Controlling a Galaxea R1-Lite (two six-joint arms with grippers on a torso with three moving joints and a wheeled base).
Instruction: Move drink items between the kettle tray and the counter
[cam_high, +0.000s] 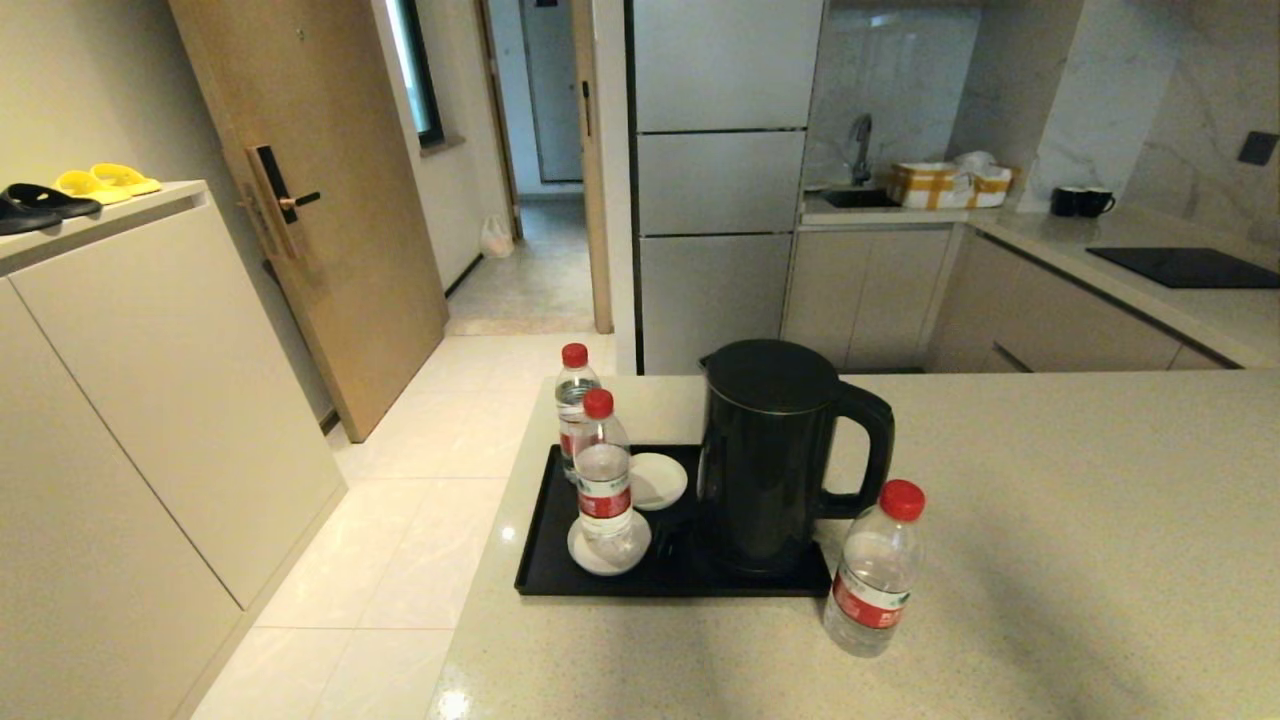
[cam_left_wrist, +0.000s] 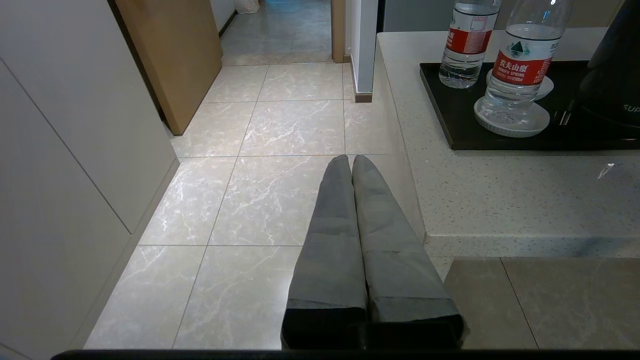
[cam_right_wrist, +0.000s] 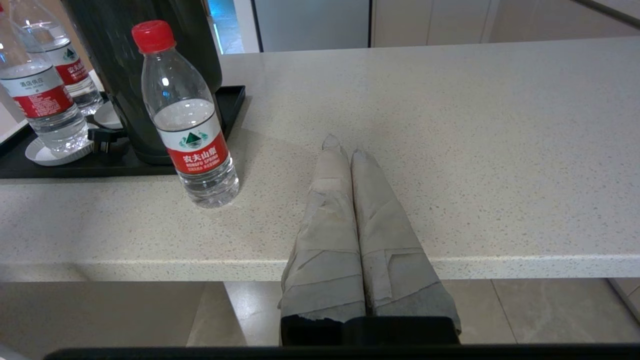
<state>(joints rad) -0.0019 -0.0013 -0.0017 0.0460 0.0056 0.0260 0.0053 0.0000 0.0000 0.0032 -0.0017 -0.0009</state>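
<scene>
On a beige speckled counter (cam_high: 1050, 520), a black kettle tray (cam_high: 560, 575) is carrying a black kettle (cam_high: 770, 455), two white saucers and two red-capped water bottles: one bottle (cam_high: 604, 470) is standing upright on the near saucer (cam_high: 600, 555), another (cam_high: 573, 400) is standing behind it at the tray's far left, beside the second saucer (cam_high: 660, 480). A third bottle (cam_high: 875, 570) is standing upright on the counter itself, just off the tray's near right corner and close to the kettle's handle. The left gripper (cam_left_wrist: 351, 160) is hanging over the tiled floor beside the counter's edge, its fingers pressed together and holding nothing. The right gripper (cam_right_wrist: 345, 150) is hovering above the counter's front edge, well right of the third bottle, its taped fingers likewise pressed together and empty.
</scene>
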